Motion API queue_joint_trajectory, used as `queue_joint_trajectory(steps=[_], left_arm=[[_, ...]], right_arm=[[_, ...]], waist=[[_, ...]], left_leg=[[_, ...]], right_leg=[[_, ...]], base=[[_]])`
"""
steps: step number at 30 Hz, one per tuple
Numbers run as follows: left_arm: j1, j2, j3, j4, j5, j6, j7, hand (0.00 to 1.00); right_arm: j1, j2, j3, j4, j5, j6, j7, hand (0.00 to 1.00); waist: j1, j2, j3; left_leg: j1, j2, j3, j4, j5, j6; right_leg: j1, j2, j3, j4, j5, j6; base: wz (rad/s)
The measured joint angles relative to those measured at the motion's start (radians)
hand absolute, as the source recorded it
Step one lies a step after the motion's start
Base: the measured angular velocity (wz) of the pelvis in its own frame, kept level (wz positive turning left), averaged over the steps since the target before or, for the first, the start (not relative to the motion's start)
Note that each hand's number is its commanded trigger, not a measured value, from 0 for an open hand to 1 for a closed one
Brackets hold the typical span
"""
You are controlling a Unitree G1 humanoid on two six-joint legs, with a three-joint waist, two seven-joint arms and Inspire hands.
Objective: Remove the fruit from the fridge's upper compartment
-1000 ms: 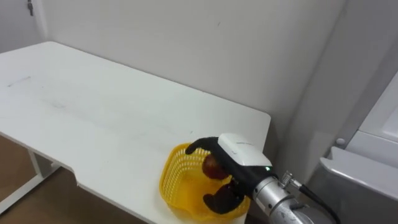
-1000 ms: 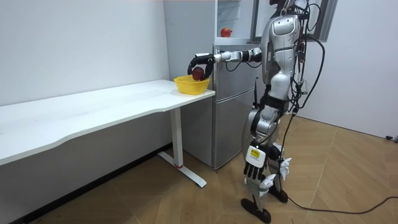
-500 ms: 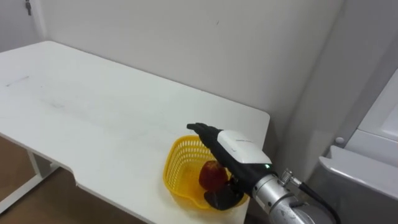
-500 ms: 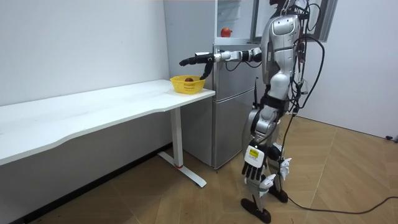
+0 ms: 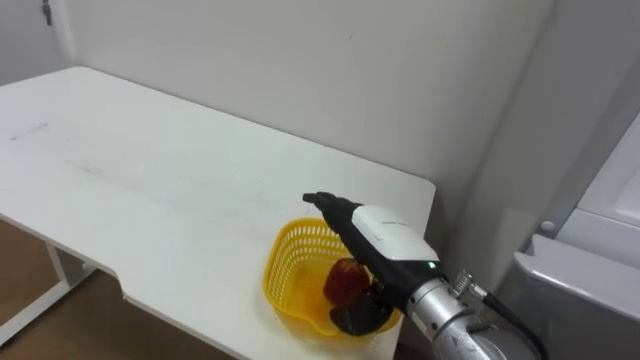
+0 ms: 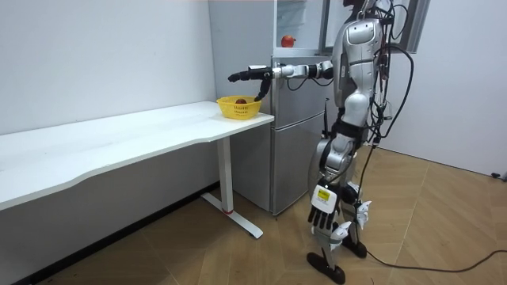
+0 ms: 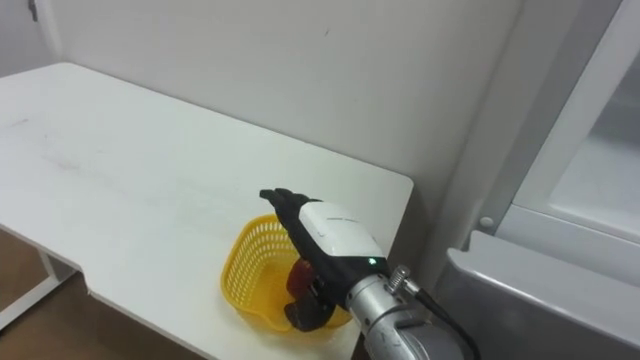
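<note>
Apple (image 5: 345, 283) in basket (image 5: 283, 252), beneath robot hand (image 5: 388, 240)

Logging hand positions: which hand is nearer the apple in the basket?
Right. The right hand is open directly over the apple in the yellow basket; the left hand hangs beside the robot's leg, well away.

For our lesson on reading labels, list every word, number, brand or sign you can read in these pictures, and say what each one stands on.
No text can be read.
The white table, the yellow basket, the apple, the fridge and the back of the right hand show no legible words, numbers or signs.
</note>
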Motion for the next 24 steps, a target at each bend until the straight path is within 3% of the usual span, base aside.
queue_joint_trajectory(steps=[5,10,16,18,21,24], left_arm=[[-0.003,-0.001,-0.005,-0.008,0.0,0.0,0.011,0.0],[-0.005,-0.008,-0.019,-0.007,0.0,-0.002,0.033,0.0],[0.002,-0.015,-0.018,0.005,-0.006,-0.021,0.046,0.0],[0.006,-0.017,-0.018,0.007,-0.021,-0.026,0.053,0.0],[0.022,-0.023,-0.018,0.007,-0.02,-0.037,0.057,0.0],[0.035,-0.029,-0.018,0.009,-0.02,-0.049,0.069,0.0]], right_arm=[[0.0,0.0,0.0,-0.009,0.011,0.0,-0.005,0.0],[0.0,0.002,-0.017,-0.078,0.032,-0.01,-0.018,0.0],[0.0,-0.001,-0.094,-0.234,0.106,-0.048,-0.086,0.0],[0.0,-0.001,-0.125,-0.32,0.155,-0.069,-0.117,0.0],[0.0,-0.001,-0.172,-0.385,0.205,-0.114,-0.172,0.0],[0.0,0.0,-0.21,-0.421,0.214,-0.134,-0.222,0.0]], waist=[[-0.003,0.009,-0.0014],[-0.029,0.023,-0.005],[-0.057,0.038,-0.0052],[-0.064,0.042,-0.0053],[-0.092,0.05,-0.0066],[-0.12,0.056,-0.008]], left_leg=[[0.0,0.0,0.0,0.001,0.0,0.0],[-0.004,-0.001,0.002,0.011,0.0,0.0],[0.01,0.001,0.012,0.009,0.0,0.0],[0.02,0.005,0.033,0.007,0.0,0.0],[0.025,0.004,0.044,0.007,0.0,0.0],[0.032,0.005,0.054,0.005,0.0,0.0]], right_leg=[[0.0,0.0,0.01,0.0,0.0,0.0],[0.0,0.001,0.016,0.0,0.0,0.0],[0.011,0.002,0.019,-0.002,0.0,0.0],[0.012,0.001,0.034,-0.001,0.0,0.0],[0.015,-0.001,0.041,0.0,0.0,0.0],[0.016,-0.002,0.042,0.001,0.0,0.0]], base=[[0.0],[0.0],[-0.05],[-0.19],[-0.1],[-0.12]])
